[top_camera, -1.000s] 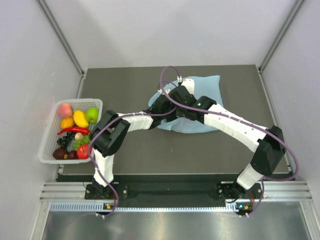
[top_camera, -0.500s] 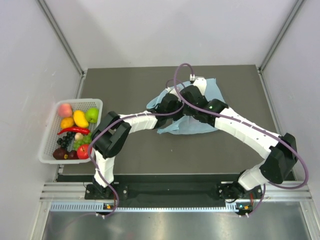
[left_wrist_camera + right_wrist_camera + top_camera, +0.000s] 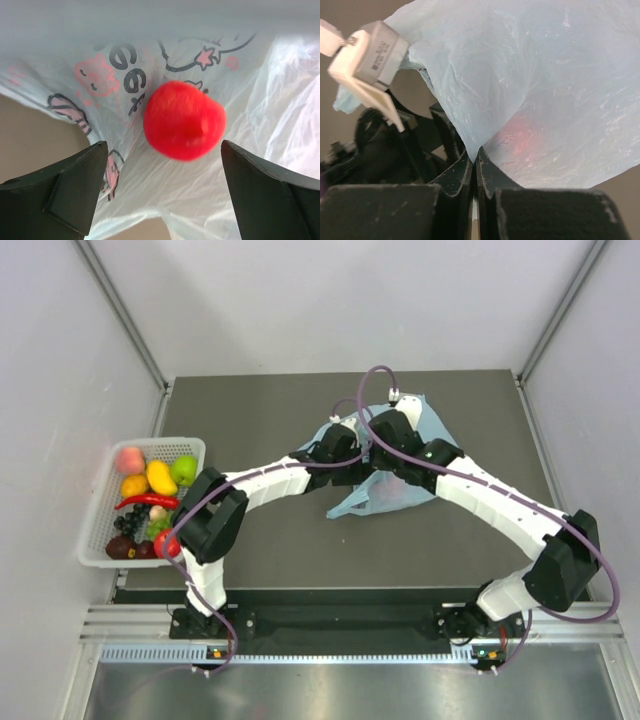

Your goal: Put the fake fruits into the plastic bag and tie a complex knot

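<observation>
Since a sec ago the R arm is drawing back a little to the right and the plastic bag (image 3: 385,495) is coming up off the table (image 3: 260,540), bunched instead of lying flat. L gripper (image 3: 163,150) is standing wide open at the bag mouth, gripping nothing, w/ a red apple (image 3: 184,120) showing blurred just past it against the film, prob. dropping in. R gripper (image 3: 474,155) is clamped on a fold of the bag's edge, a red glow showing thru the plastic. To do this well I'm holding the R pinch high so the mouth is gaping, then backing L straight out w/o snagging film. Remaining fake fruits (image 3: 150,505) are sitting in the white basket (image 3: 100,562), far left. Print: pink cartoon figures, a star, dark letters like "es"; I'm reading no full word or brand.
</observation>
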Tool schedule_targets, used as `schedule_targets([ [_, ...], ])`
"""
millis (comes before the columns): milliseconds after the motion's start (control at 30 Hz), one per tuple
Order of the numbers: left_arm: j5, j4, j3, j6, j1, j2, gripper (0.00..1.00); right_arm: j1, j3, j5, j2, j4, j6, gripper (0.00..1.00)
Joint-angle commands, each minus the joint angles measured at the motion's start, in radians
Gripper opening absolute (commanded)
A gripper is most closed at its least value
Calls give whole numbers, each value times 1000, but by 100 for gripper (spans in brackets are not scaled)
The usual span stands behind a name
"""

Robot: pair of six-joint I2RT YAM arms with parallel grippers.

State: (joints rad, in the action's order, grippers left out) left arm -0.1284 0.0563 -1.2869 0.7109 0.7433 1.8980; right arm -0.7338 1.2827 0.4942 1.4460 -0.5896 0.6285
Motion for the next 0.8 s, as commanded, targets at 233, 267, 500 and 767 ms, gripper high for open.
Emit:
schedule_targets([
  [233, 41, 267, -29, -134, 4, -244, 99, 31, 0, -9, -42, 37, -16, 0],
  [267, 36, 286, -14, -152, 2, -264, 99, 39, 0, -11, -41, 36, -18, 0],
  [500, 94, 548, 43, -192, -4, -450, 99, 47, 3, -11, -16, 45, -44, 0],
  [767, 268, 783, 51, -208, -315, -635, 98, 48, 0, -14, 8, 51, -75, 0],
])
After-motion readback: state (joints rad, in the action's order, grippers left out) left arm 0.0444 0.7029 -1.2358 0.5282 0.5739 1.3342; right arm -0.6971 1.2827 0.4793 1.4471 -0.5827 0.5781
